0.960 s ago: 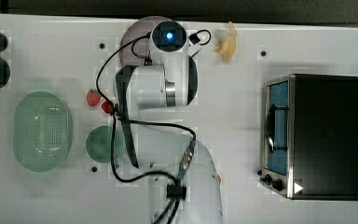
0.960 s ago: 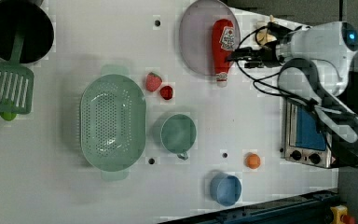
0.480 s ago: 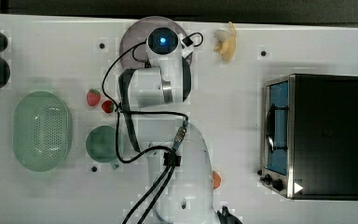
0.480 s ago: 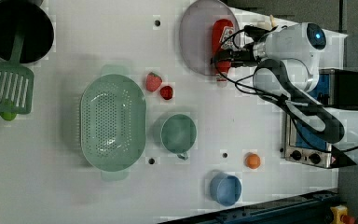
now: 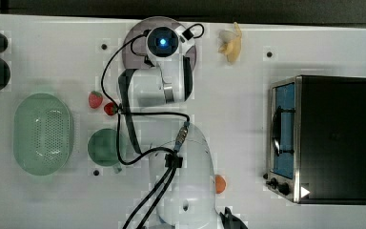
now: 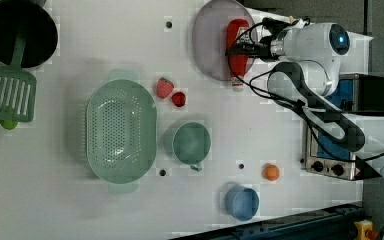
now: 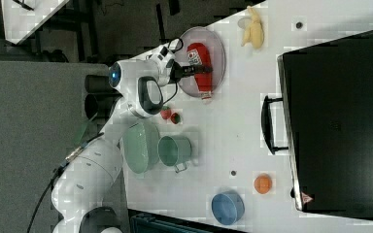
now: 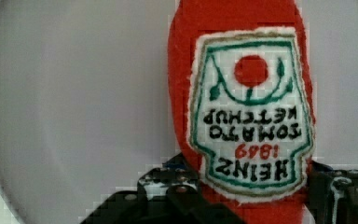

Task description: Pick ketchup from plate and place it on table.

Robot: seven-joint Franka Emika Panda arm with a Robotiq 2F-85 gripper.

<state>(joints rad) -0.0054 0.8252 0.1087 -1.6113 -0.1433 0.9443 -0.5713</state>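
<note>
On plate: the ketchup lies along the left view's right side of the plate, its whitish cap past the rim over the table.
Top view: the arm's head covers the bottle; part of the plate rim shows beside it.
Wrist view: the ketchup label fills the middle, with one finger on each side of the body.
Right view: the gripper reaches across the bottle's middle.
Surface: white tabletop with dark screw holes, carrying a green basket, a green cup, two strawberries, a toaster oven and a banana.
Jaws: partly spread, straddling the ketchup's body; firm pinch cannot be told.
</note>
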